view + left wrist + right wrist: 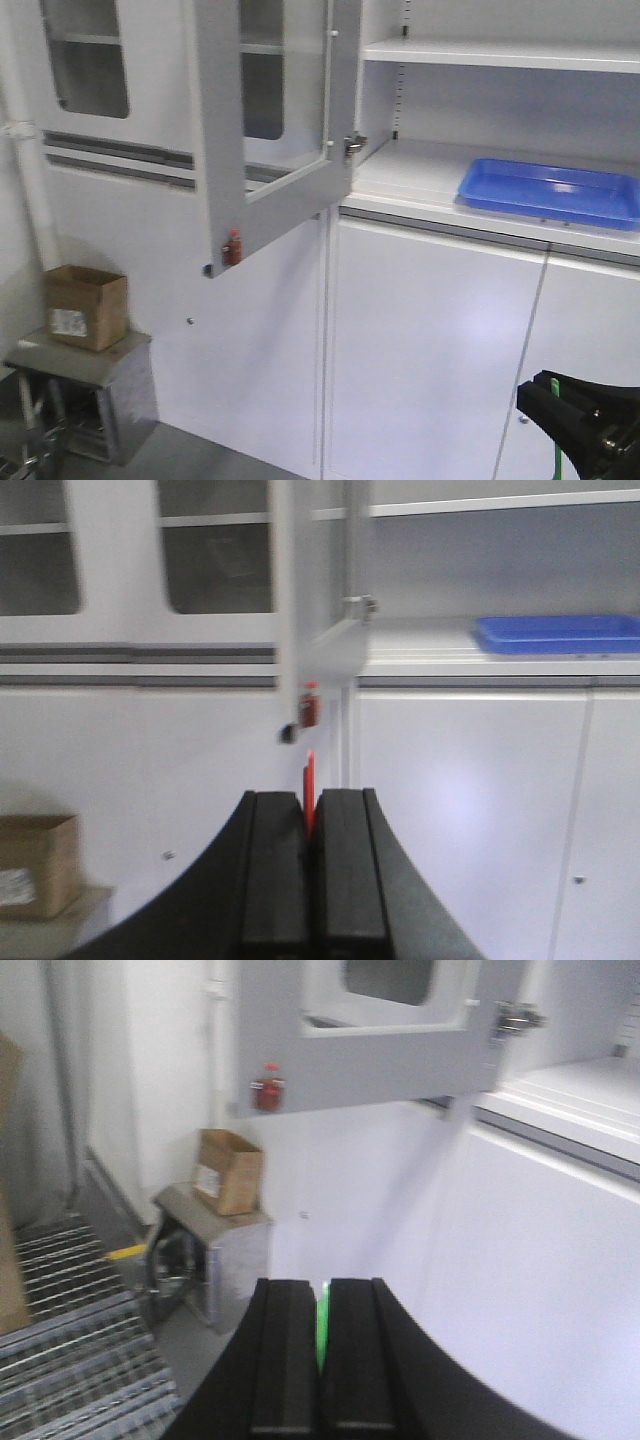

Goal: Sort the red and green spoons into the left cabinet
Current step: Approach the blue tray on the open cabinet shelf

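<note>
red spoon (309, 785): clamped upright between the closed fingers of the left pincer (311, 808). only a thin red strip shows above the finger pads, and its bowl can't be made out. it is in the air in front of the lower white cabinet doors, well apart from the shelf.

green spoon (322, 1325): clamped the same way in the right pincer (322, 1295), fingers pressed together on it with a green sliver in the seam. the front view shows that pincer low at the right edge, green poking out above and below it, well below the shelf.

left cabinet (500, 100): pale grey with flat open shelves. a blue tray (548, 190) lies flat on the lower shelf towards the right. neither spoon is on a shelf or in the tray.

a glazed door (270, 130) hangs swung open left of the shelf opening, with a small red fitting (233, 247) at its lower corner.

a cardboard box (86, 305) sits on a grey metal stand (95, 370) at the far left, near the floor. the wrist views are blurred.
</note>
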{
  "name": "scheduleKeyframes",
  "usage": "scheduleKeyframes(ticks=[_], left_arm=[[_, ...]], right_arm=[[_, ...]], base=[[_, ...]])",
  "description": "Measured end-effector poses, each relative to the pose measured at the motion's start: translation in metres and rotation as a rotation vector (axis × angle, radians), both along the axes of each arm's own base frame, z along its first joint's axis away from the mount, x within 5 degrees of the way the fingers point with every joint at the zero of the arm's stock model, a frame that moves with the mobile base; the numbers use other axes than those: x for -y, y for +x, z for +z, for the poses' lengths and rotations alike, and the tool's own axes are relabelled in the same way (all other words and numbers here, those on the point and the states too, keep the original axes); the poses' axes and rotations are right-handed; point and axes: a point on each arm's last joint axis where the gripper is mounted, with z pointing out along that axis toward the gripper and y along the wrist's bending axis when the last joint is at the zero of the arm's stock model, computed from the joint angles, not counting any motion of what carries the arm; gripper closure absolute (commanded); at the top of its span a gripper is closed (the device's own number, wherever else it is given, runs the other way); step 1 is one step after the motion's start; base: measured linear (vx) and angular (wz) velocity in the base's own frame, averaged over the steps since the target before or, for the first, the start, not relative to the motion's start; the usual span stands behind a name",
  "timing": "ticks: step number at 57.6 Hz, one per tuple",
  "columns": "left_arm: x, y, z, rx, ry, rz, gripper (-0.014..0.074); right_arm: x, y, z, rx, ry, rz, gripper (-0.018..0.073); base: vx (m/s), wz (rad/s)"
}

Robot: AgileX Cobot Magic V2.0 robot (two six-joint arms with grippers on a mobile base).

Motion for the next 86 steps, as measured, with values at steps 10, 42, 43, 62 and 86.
scheduleKeyframes(ticks=[10,42,43,62,86], left_arm=[[0.0000,0.0000,0.0000,0.000,0.000,0.000,0.0566],[0.0000,0.0000,0.0000,0.000,0.000,0.000,0.0566],[0.0000,0.0000,0.0000,0.000,0.000,0.000,0.0566],[0.0000,0.0000,0.0000,0.000,0.000,0.000,0.0566],[0.0000,0.0000,0.0000,0.000,0.000,0.000,0.0566]], right_arm=[[0.0000,0.0000,0.0000,0.000,0.000,0.000,0.0564],[0.0000,0.0000,0.0000,0.000,0.000,0.000,0.0564],[0.0000,0.0000,0.0000,0.000,0.000,0.000,0.0564],[0.0000,0.0000,0.0000,0.000,0.000,0.000,0.0564],[0.0000,0.0000,0.0000,0.000,0.000,0.000,0.0564]], base=[[0.18,-0.71],[0.21,-0.50],[0.26,-0.28],[0.31,-0.12],[0.35,0.05]])
